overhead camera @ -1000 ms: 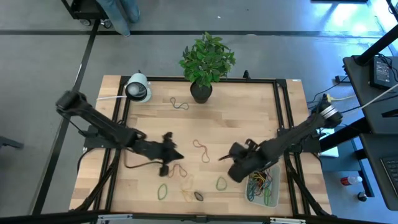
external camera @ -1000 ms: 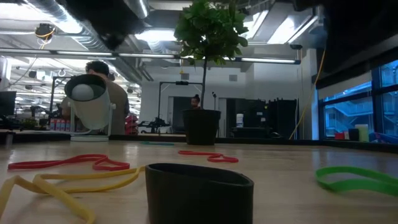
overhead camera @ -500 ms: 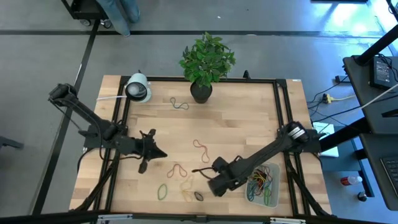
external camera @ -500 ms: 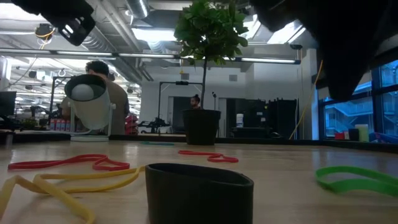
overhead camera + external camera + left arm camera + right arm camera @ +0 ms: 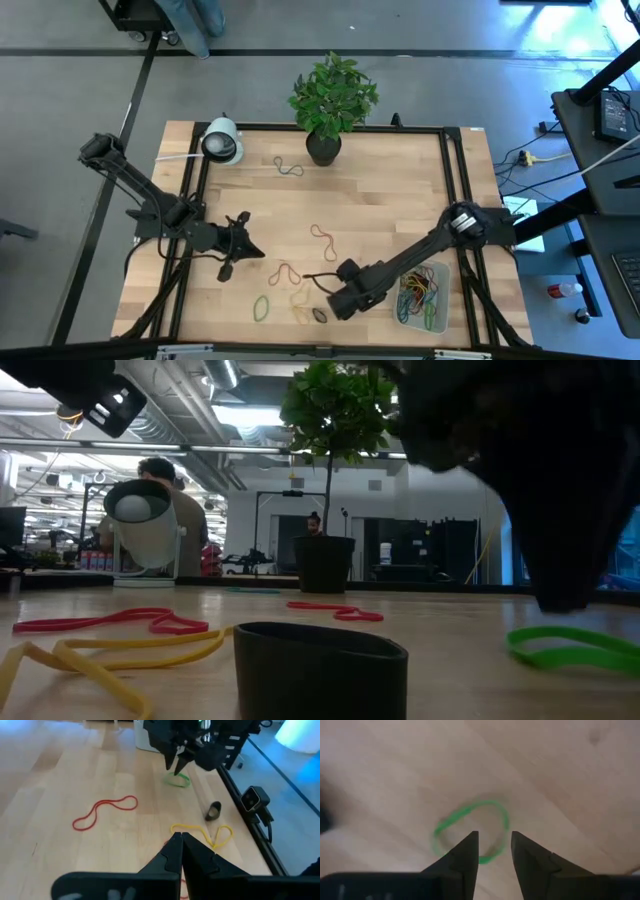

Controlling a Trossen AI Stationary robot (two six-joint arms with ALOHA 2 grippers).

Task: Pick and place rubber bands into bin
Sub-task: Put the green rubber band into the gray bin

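Observation:
The bin (image 5: 436, 297), a pale tray at the near right, holds several coloured rubber bands (image 5: 420, 292). Loose bands lie on the wood: a green loop (image 5: 470, 827), a red one (image 5: 325, 240), a brown-red one (image 5: 285, 272), a yellow one (image 5: 300, 300), another green one (image 5: 262, 307) and a small black one (image 5: 320, 314). My right gripper (image 5: 495, 851) points down, open, with its fingers hanging over that green loop (image 5: 177, 780), apart from it. My left gripper (image 5: 178, 842) is shut and empty, left of the bands (image 5: 256, 251).
A potted plant (image 5: 322, 148) and a white lamp-like object (image 5: 222, 142) stand at the far edge. A dark-green band (image 5: 288, 167) lies near the pot. A black frame (image 5: 452, 180) rims the table. People show in the room beyond (image 5: 165, 480).
My right gripper has swung from beside the bin toward the table's left and near edge, has tipped to point down and has sunk over the green loop. My left gripper has drawn back toward the table's left edge, away from the brown-red band. No band has moved.

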